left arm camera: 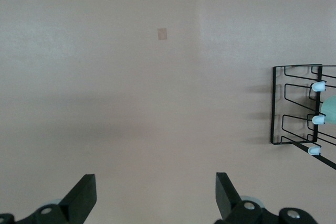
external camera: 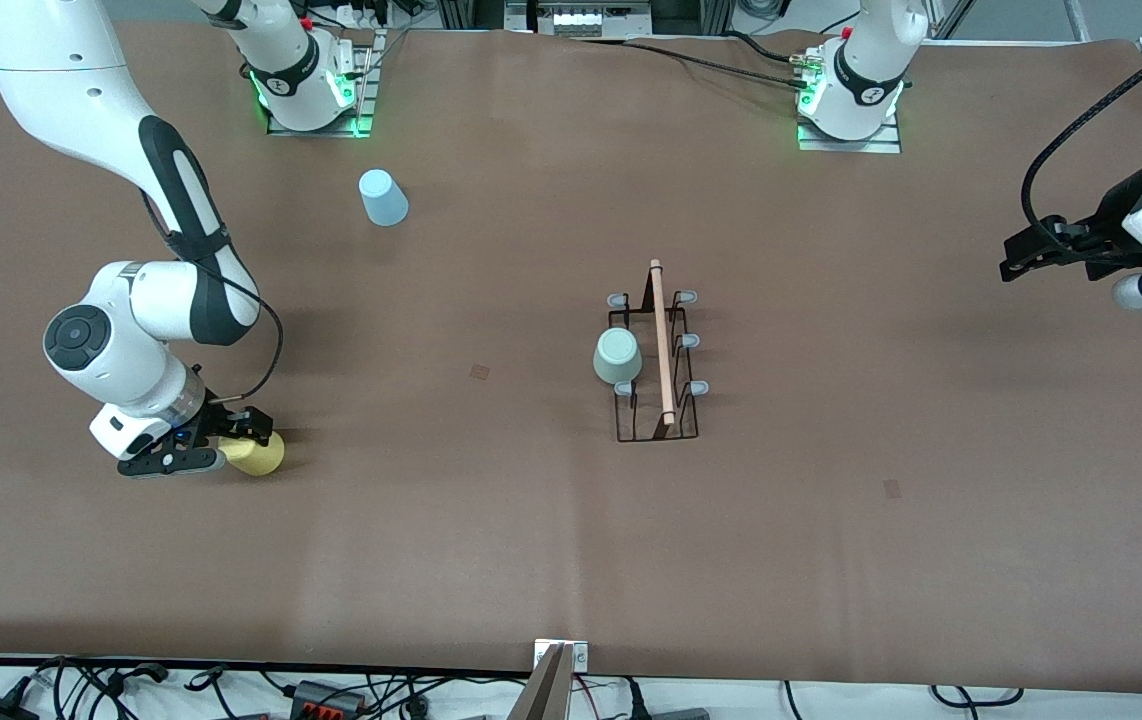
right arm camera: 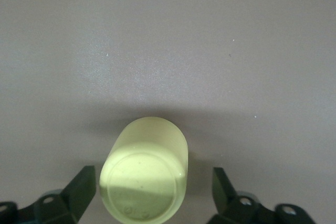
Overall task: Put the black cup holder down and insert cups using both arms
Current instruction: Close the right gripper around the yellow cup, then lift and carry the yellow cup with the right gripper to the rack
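The black cup holder (external camera: 659, 400) with its wooden rod handle (external camera: 662, 340) stands at mid-table. A pale green cup (external camera: 617, 357) sits on a peg on its side toward the right arm's end. A light blue cup (external camera: 383, 197) stands upside down near the right arm's base. My right gripper (external camera: 236, 442) is low at the right arm's end, open, with a yellow cup (external camera: 259, 456) between its fingers. In the right wrist view the gripper (right arm camera: 153, 190) leaves gaps on both sides of that cup (right arm camera: 144, 171). My left gripper (external camera: 1021, 252) waits open and empty in the air at the left arm's end (left arm camera: 155, 192). The holder (left arm camera: 296, 106) shows there too.
Two small brown tape marks lie on the brown mat, one (external camera: 479, 372) between the yellow cup and the holder, one (external camera: 892, 488) nearer the front camera. Cables and a metal bracket (external camera: 557, 670) line the table's front edge.
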`<action>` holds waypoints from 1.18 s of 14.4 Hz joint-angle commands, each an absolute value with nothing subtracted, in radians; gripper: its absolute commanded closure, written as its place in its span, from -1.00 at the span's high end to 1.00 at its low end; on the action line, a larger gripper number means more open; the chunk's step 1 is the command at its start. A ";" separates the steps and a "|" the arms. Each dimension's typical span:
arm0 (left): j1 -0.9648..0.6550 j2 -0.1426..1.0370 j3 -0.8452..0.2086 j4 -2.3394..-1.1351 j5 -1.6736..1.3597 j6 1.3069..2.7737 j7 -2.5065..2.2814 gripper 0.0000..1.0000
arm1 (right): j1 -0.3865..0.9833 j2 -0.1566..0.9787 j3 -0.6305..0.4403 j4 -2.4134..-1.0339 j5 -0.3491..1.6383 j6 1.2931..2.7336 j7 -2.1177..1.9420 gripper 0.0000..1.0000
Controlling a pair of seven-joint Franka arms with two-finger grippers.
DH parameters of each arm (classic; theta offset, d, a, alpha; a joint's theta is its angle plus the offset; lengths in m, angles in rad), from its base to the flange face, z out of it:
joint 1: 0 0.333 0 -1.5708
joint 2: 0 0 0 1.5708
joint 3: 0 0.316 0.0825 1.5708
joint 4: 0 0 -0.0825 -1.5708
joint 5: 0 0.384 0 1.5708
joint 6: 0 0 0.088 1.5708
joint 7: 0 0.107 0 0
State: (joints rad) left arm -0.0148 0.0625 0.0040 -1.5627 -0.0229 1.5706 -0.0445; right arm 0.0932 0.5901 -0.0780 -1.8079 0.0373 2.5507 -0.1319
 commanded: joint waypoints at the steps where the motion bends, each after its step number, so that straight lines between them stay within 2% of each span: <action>1: -0.006 0.041 -0.002 -1.578 -0.028 1.565 -0.020 1.00 | 0.084 0.584 -0.069 -1.812 0.034 2.563 -0.169 -0.42; 3: -0.008 0.041 -0.002 -1.578 -0.028 1.565 -0.020 1.00 | 0.086 0.583 -0.068 -1.806 0.032 2.563 -0.172 -0.65; 7: -0.008 0.041 -0.002 -1.578 -0.028 1.565 -0.020 1.00 | 0.100 0.534 -0.061 -1.805 0.034 2.525 -0.172 -0.67; 11: -0.008 0.041 -0.002 -1.578 -0.028 1.565 -0.020 1.00 | 0.178 0.344 -0.015 -1.815 0.041 2.244 -0.065 -0.66; 13: -0.008 0.041 -0.002 -1.578 -0.028 1.565 -0.020 1.00 | 0.218 0.263 0.056 -1.825 0.043 2.096 0.103 -0.66; 17: -0.006 0.041 -0.002 -1.578 -0.028 1.565 -0.020 1.00 | 0.322 0.181 0.193 -1.882 0.041 2.083 0.508 -0.67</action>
